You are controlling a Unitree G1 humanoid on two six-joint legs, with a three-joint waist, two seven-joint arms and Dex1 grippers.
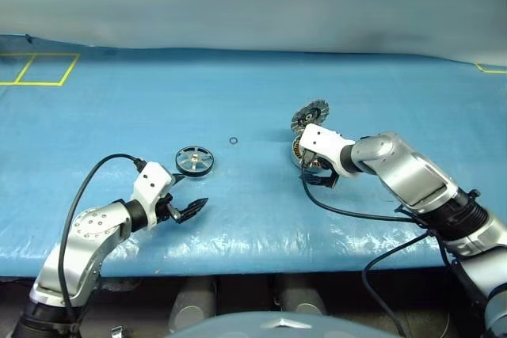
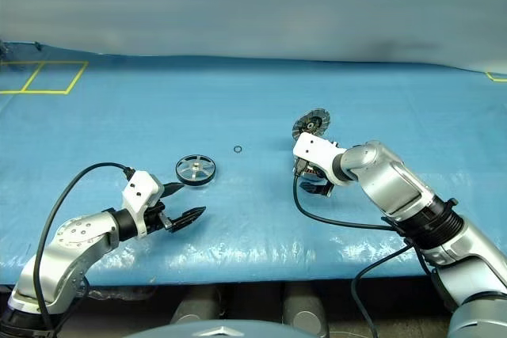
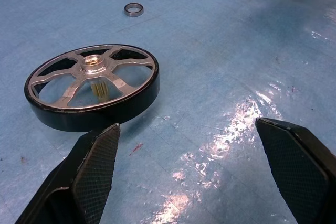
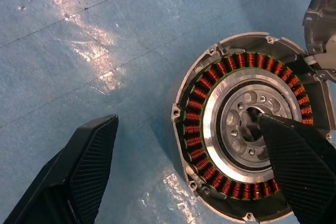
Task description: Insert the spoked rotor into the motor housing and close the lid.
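Rotor pickup pending, housing open and waiting

Rotor placement is the step judged to be in hand, and nothing has been lifted yet. The spoked rotor (image 1: 194, 161) lies flat on the blue surface (image 1: 238, 100), hub up, just ahead of the left end effector (image 1: 181, 198), whose 2 fingers are spread wide and hold nothing. In the left wrist view the rotor (image 3: 92, 86) sits off to one side of the gap between the fingers (image 3: 97, 156), not centred in it. A tiny loose ring (image 1: 234, 141) rests on the surface beyond the rotor, apart from it.

The motor housing (image 4: 252, 129) lies to the robot's right with its copper windings exposed and its silver centre empty. The lid (image 1: 310, 116) is tilted up at the far edge of the housing, so the cup is open. The right end effector (image 1: 319, 173) is poised over the housing with its fingers wide apart and empty; whether a fingertip touches the metal cannot be told.

For a clean pickup, the left end effector should be shifted until the rotor is centred between the fingers, then lowered so the dark outer rim is gripped on 2 opposite sides. The rotor should be kept level while carried. The loose ring should be left undisturbed. The housing is probably best steadied by the right end effector, without blocking the opening.
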